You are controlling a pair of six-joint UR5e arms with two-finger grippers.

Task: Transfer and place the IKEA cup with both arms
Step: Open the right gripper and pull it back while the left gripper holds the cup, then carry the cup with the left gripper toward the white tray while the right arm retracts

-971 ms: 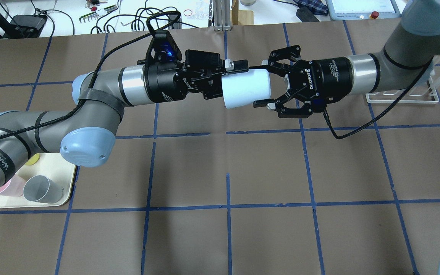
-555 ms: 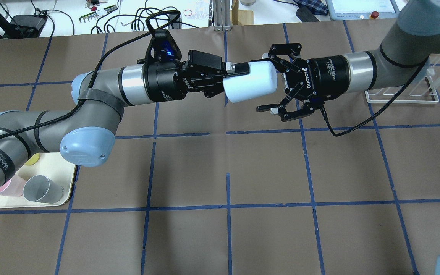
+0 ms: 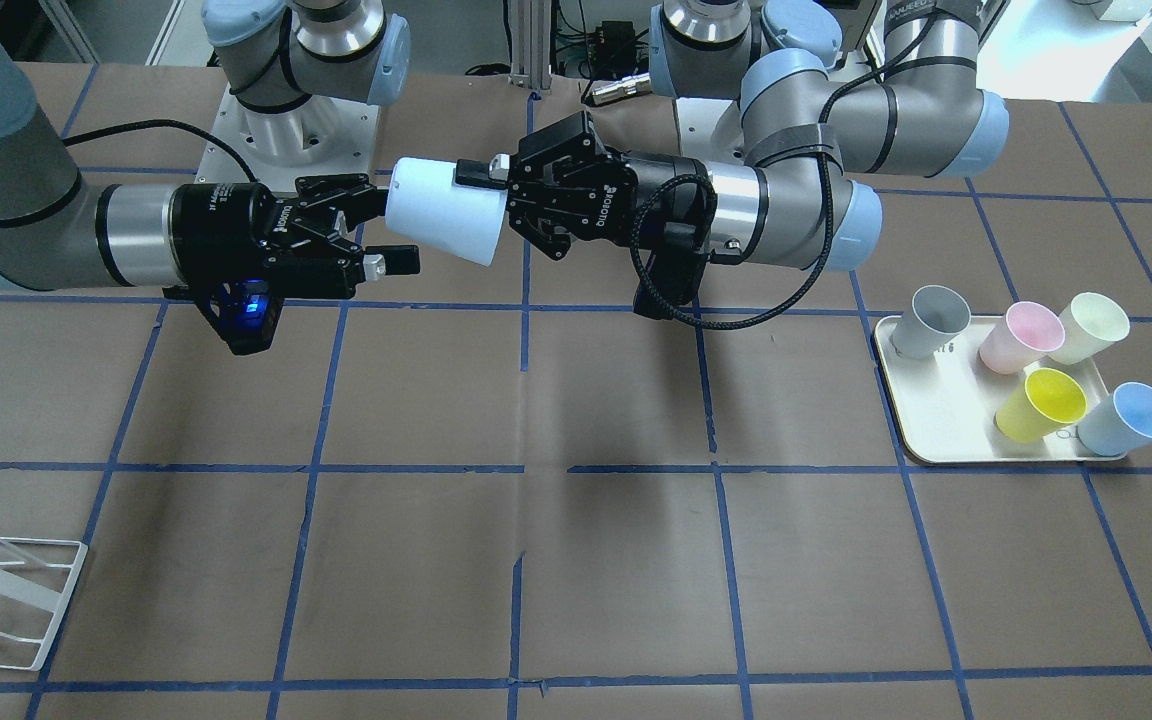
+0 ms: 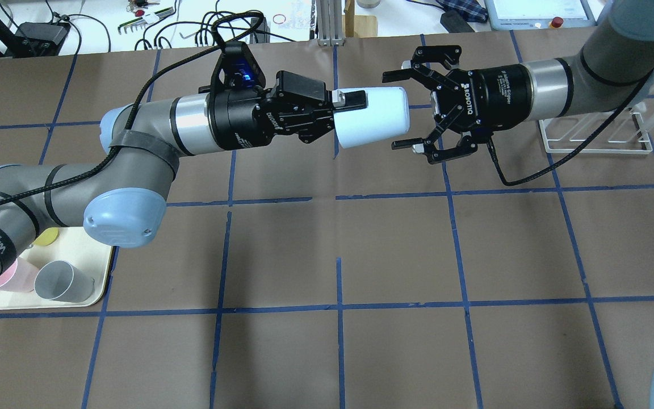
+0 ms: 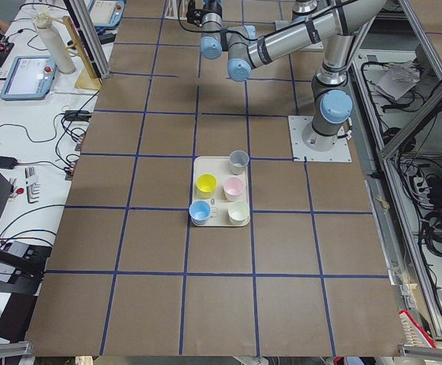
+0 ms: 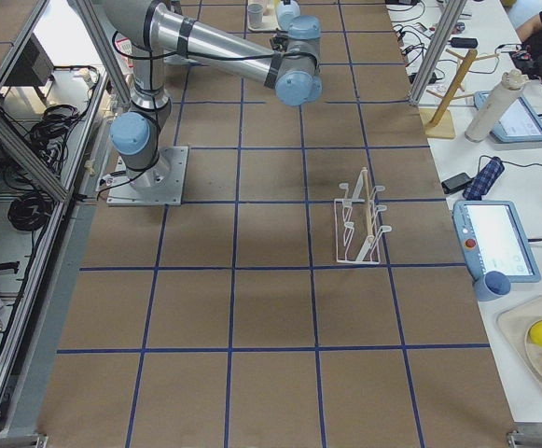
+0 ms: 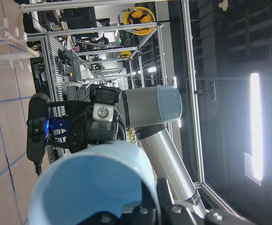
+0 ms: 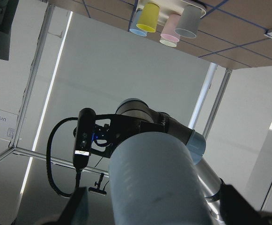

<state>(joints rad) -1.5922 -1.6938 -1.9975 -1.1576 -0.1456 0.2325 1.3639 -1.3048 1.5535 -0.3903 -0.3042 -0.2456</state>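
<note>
The light-blue IKEA cup (image 4: 372, 116) hangs on its side above the table at the far middle, rim toward the left arm. My left gripper (image 4: 349, 113) is shut on its rim, also seen in the front view (image 3: 491, 200). My right gripper (image 4: 393, 109) is open, its fingertips flanking the cup's base without touching it. In the front view the cup (image 3: 441, 222) sits between both grippers, the right one (image 3: 381, 230) on the view's left. The right wrist view shows the cup's side (image 8: 154, 183) close up. The left wrist view shows its rim (image 7: 93, 187).
A cream tray (image 3: 936, 440) on the robot's left holds a second blue cup (image 3: 1131, 420), a yellow cup (image 3: 1041, 400), a pink cup (image 3: 1021, 335), a cream cup (image 3: 1091, 325) and a grey cup (image 3: 931, 320). A white wire rack (image 4: 594, 142) stands under the right arm.
My right gripper has opened and pulled back to the right from around the cup's body to its base. My left gripper has closed on the cup.
</note>
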